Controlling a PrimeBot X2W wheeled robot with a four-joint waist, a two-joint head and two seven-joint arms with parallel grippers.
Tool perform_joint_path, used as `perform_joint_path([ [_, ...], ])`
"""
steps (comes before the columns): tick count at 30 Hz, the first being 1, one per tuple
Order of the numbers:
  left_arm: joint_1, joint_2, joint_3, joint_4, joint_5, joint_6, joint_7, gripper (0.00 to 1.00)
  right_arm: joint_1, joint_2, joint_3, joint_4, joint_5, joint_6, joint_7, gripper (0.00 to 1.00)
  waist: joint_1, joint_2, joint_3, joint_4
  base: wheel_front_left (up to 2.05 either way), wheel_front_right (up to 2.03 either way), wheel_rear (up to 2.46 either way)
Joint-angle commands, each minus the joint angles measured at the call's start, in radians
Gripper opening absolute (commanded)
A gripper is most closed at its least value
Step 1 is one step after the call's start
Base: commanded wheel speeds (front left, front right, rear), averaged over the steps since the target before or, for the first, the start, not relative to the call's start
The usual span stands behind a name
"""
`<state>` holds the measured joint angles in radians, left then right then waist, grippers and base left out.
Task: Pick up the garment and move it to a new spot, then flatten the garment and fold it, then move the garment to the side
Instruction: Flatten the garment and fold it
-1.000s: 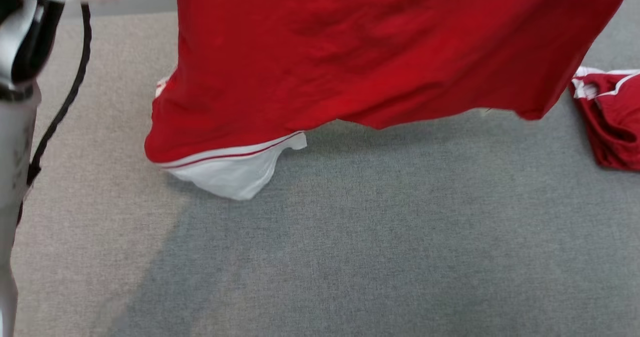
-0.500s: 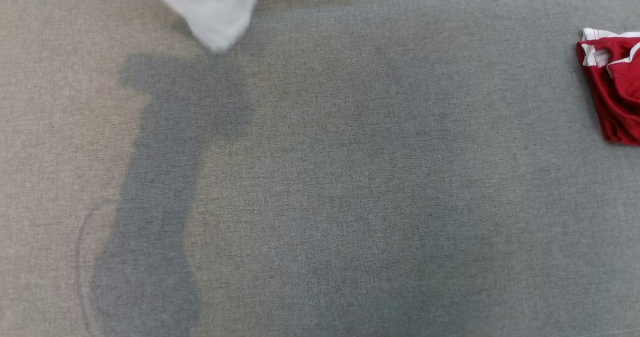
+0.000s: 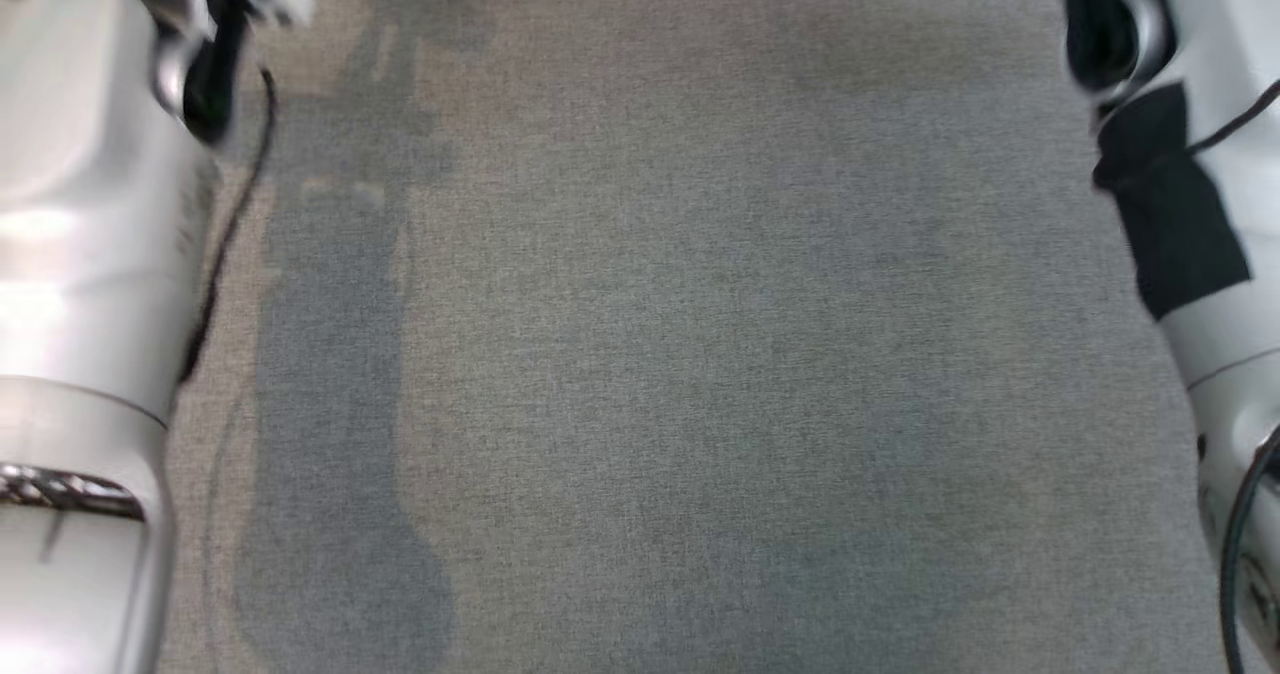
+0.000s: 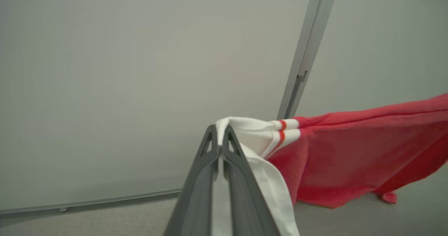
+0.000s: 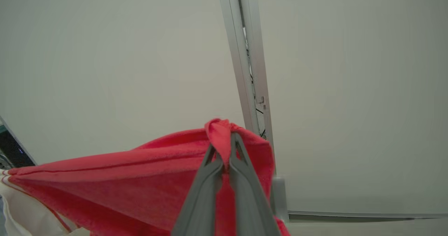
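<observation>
Being held taut between both claws, the garment (image 4: 350,152) is being pinched at its white-striped left end by the closed left gripper (image 4: 219,128) and at its red right corner by the closed right gripper (image 5: 224,141), above the far grey surface (image 3: 650,354).

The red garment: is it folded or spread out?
Spread out. The garment hangs stretched between the left gripper, shut on its white-trimmed corner, and the right gripper, shut on a red corner.
</observation>
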<state>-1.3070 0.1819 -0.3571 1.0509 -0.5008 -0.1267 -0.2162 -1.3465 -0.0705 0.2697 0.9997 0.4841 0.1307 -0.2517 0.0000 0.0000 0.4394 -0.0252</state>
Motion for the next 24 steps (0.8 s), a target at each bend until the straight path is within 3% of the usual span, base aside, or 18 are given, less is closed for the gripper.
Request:
perform_joint_path([
  [1,0.048,-0.021,0.002,0.048,-0.032,-0.004,-0.012,0.00,0.048,0.002,0.011,0.050,0.017,0.000,-0.010,0.00,0.0000,0.0000,0.016,0.011,0.00,0.00,0.00],
  [7,0.129,-0.064,-0.036,0.090,-0.066,-0.004,-0.030,0.00,0.132,0.009,0.038,0.074,0.055,0.000,-0.016,0.00,0.0000,0.0000,0.037,0.024,0.00,0.00,0.00],
  [14,0.335,-0.059,-0.094,0.059,-0.095,-0.004,-0.049,0.00,0.432,-0.011,0.032,-0.091,0.114,0.000,-0.014,0.00,0.0000,0.0000,-0.035,0.032,0.00,0.00,0.00],
  [19,0.582,-0.009,-0.079,-0.121,-0.053,-0.004,-0.049,0.00,0.732,-0.036,0.028,-0.278,0.136,0.000,-0.014,0.00,0.0000,0.0000,-0.116,0.034,0.00,0.00,0.00],
  [24,0.844,0.021,-0.033,-0.362,0.004,0.038,-0.049,0.00,0.955,-0.049,-0.002,-0.436,0.139,0.000,-0.014,0.00,0.0000,0.0000,-0.185,0.028,0.00,0.00,0.00],
])
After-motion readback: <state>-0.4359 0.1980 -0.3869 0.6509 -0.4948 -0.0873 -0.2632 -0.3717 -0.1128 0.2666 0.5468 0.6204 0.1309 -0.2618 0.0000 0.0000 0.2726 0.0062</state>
